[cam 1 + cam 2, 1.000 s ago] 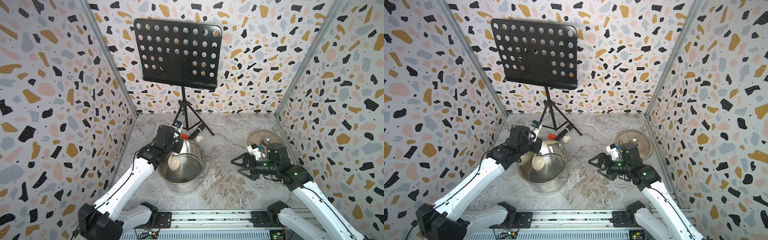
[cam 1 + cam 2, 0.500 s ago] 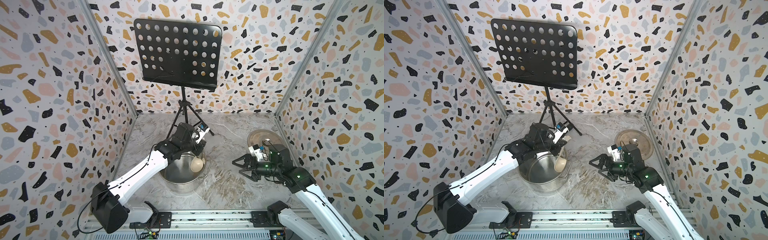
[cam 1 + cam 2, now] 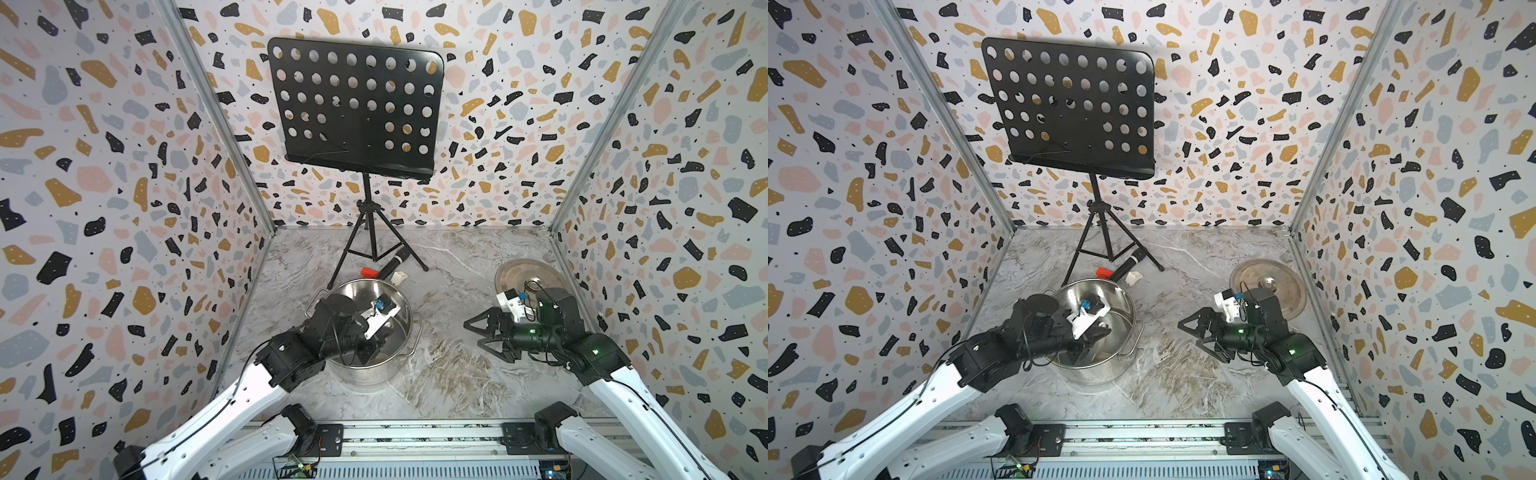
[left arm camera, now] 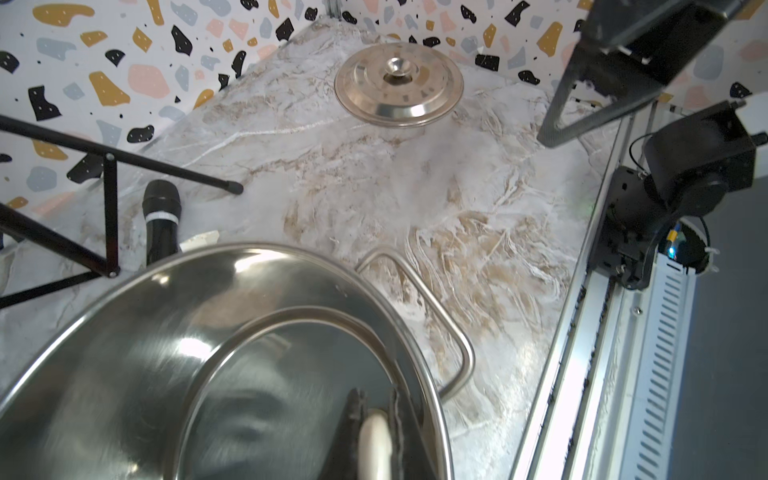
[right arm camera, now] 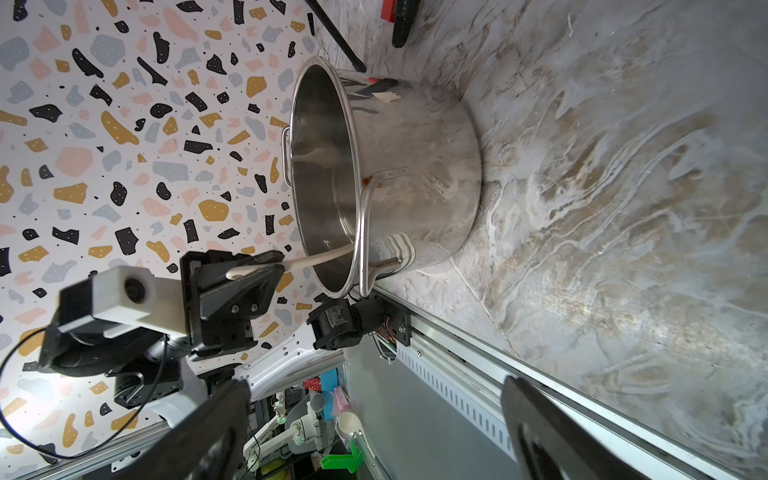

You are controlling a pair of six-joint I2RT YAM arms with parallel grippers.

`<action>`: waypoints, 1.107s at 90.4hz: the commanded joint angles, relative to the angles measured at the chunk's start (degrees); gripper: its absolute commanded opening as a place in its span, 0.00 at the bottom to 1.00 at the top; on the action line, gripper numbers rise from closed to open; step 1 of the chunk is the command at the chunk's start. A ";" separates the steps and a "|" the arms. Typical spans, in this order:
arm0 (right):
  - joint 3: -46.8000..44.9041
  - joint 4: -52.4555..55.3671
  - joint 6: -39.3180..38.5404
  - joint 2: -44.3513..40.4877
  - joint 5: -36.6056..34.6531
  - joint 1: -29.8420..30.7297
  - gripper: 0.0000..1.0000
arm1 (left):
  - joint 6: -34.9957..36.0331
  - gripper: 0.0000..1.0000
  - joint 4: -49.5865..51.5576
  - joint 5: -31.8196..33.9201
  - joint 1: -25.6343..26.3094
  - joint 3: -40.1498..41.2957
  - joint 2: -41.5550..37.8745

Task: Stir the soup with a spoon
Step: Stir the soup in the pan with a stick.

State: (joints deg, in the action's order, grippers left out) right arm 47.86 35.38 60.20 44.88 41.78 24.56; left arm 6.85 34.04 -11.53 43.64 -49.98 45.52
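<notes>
The steel pot holding the soup stands left of centre; no liquid shows in it. My left gripper reaches over the pot's near rim and is shut on the cream spoon handle. In the right wrist view the handle slants down into the pot. The spoon's bowl is hidden in both top views. My right gripper hovers open and empty to the right of the pot, pointing at it.
The flat steel lid lies at the right, behind my right arm. A black music stand on tripod legs rises behind the pot. A black microphone and a small red piece lie at its feet.
My left gripper has swept the spoon round inside the pot, from the left side across to the right side, then to the near rim. The right arm has barely moved.
</notes>
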 commanded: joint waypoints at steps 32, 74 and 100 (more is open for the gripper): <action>0.78 -1.88 -0.35 1.60 1.32 0.23 0.99 | -10.11 0.00 -0.27 23.21 -15.99 -2.36 -0.56; -0.32 -0.06 0.38 -1.84 0.30 0.20 0.99 | -3.77 0.00 -13.04 8.07 -19.16 -13.98 20.81; -0.23 -0.05 1.05 -2.53 -0.54 0.23 0.99 | -3.07 0.00 -15.86 -3.66 -14.24 -18.39 27.53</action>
State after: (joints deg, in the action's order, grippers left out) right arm 47.37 34.59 60.66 43.16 41.78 24.56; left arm 1.98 21.82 -8.84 26.28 -65.34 72.14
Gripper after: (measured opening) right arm 0.989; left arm 0.084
